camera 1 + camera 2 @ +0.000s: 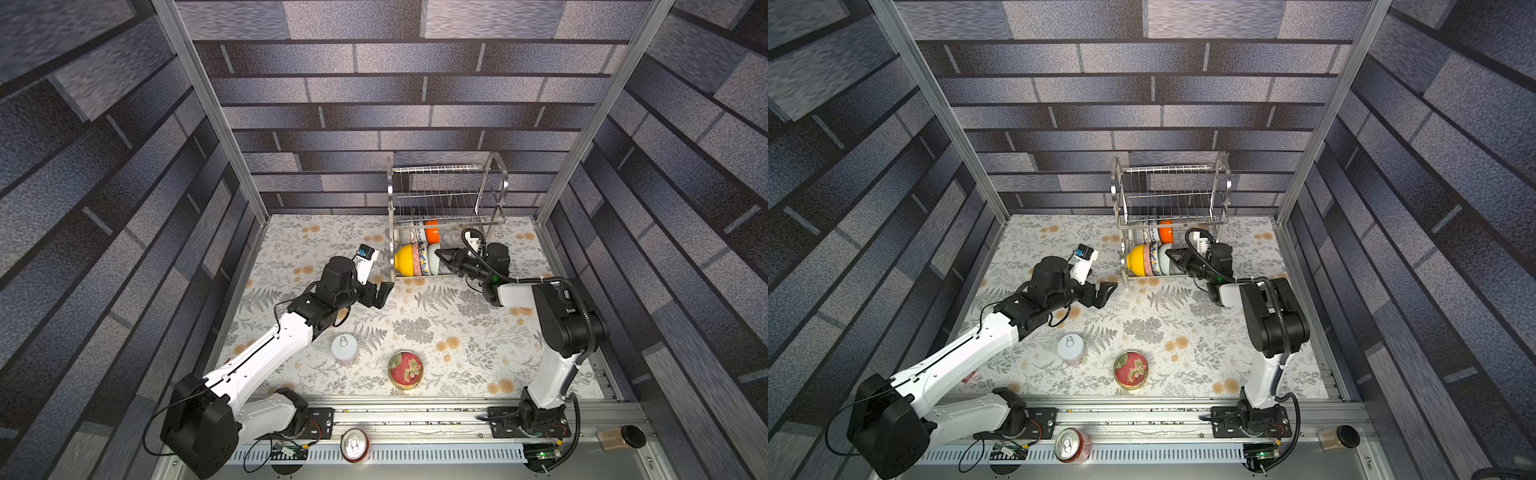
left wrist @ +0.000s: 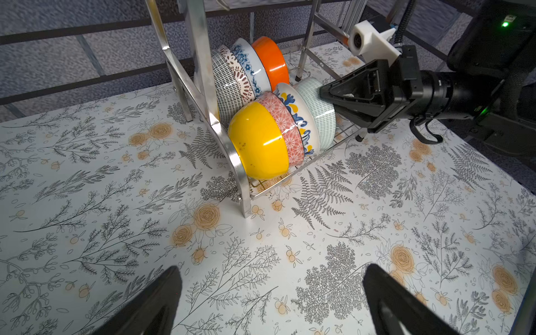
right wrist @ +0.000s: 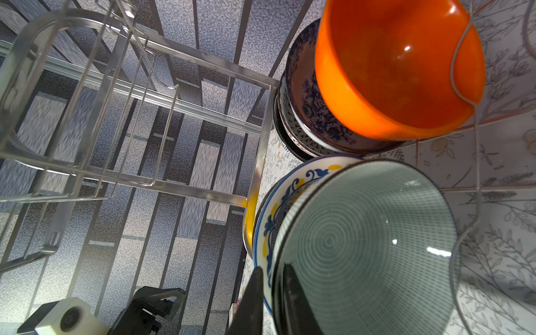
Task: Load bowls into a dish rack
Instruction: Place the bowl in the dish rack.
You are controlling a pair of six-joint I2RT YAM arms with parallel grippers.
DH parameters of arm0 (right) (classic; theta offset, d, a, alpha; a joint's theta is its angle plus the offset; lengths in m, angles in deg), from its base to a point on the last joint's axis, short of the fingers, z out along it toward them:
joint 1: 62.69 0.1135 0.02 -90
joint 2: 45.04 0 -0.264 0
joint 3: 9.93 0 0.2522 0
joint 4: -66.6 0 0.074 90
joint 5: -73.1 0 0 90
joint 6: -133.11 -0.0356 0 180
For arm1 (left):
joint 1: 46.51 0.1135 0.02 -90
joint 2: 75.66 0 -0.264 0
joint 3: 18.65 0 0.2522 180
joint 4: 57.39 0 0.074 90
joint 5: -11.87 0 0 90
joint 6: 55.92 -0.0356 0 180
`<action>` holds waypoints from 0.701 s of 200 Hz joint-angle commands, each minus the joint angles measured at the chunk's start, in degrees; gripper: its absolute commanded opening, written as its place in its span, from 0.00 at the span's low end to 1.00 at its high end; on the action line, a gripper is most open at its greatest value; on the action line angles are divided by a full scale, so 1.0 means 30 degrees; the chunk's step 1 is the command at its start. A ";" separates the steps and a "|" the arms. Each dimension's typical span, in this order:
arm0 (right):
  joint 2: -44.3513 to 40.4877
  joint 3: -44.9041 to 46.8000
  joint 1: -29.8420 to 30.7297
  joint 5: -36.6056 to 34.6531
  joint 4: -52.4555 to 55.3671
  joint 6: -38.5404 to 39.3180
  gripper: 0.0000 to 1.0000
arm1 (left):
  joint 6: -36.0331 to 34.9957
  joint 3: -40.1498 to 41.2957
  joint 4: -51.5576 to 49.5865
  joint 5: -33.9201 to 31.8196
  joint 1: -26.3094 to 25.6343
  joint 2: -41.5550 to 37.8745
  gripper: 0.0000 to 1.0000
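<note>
Brick-patterned walls enclose a floral-print tabletop. All eight bowls stand on edge in the lower tier of the dish rack, in two nested rows of four; the upper tier is bare. The pale green bowl ends one row, leaning on a blue-and-yellow floral bowl, with the yellow bowl at the row's other end. The right gripper straddles the green bowl's rim, jaws close together, one finger inside; whether they pinch it cannot be told. Risk: withdrawing before the jaws clear the rim could drag this end bowl, unbacked on its open side, off the shelf. The bowls look glazed, smooth and thin-rimmed. The left gripper hangs wide open and empty, near the rack.
</note>
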 commanded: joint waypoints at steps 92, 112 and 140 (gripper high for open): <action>-0.2344 -0.0138 -0.0107 -0.0324 0.3699 0.3642 0.39 | 0.1594 0.1092 -0.2311 -0.2679 0.5239 -0.3046 1.00; -0.3167 0.0247 -0.0074 -0.0725 0.4784 0.4565 0.48 | 0.1946 0.1316 -0.2854 -0.3497 0.6214 -0.3262 1.00; -0.4637 0.0929 0.0067 -0.1852 0.7069 0.6346 0.61 | 0.2222 0.1637 -0.3397 -0.4386 0.7027 -0.3314 1.00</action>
